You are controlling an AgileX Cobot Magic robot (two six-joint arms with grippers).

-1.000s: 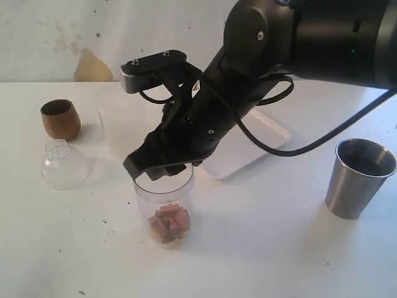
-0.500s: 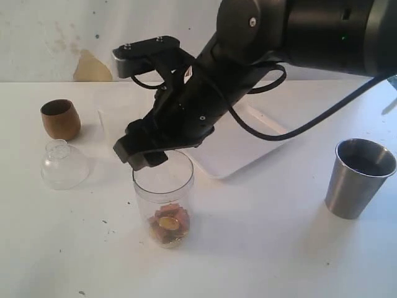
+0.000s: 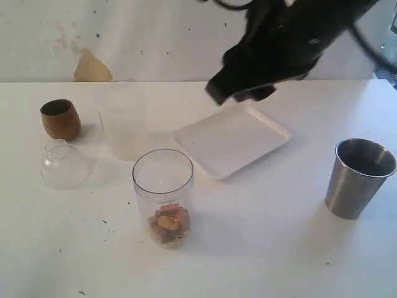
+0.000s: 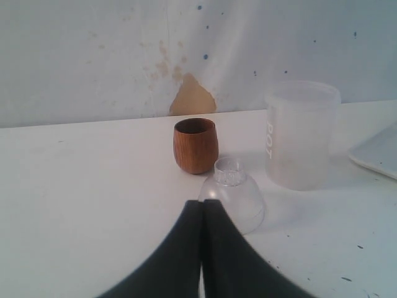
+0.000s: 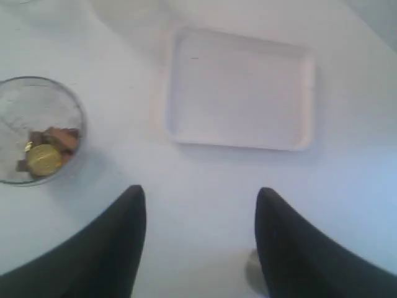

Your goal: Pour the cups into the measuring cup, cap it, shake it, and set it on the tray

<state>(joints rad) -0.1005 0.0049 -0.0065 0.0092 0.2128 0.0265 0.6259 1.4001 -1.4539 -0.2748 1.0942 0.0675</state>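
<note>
In the exterior view, the measuring cup (image 3: 163, 195) is seen standing uncapped at lower centre-left, with reddish-brown pieces (image 3: 169, 225) lying in its base. The tray (image 3: 232, 139) is set at centre, the wooden cup (image 3: 60, 119) at far left, the steel tumbler (image 3: 358, 177) at right. The right arm (image 3: 279, 43) is blurred at upper right. In the left wrist view, the left gripper (image 4: 201, 248) is pressed together on nothing. In the right wrist view, the right gripper (image 5: 198, 242) is spread and empty, with the measuring cup and tray seen beyond it.

Matt black, tapering fingers (image 4: 177, 254) are carried by the left hand (image 4: 201, 208) and right hand (image 5: 200, 197); the right arm (image 3: 279, 43) is rendered black and blurred.
</note>
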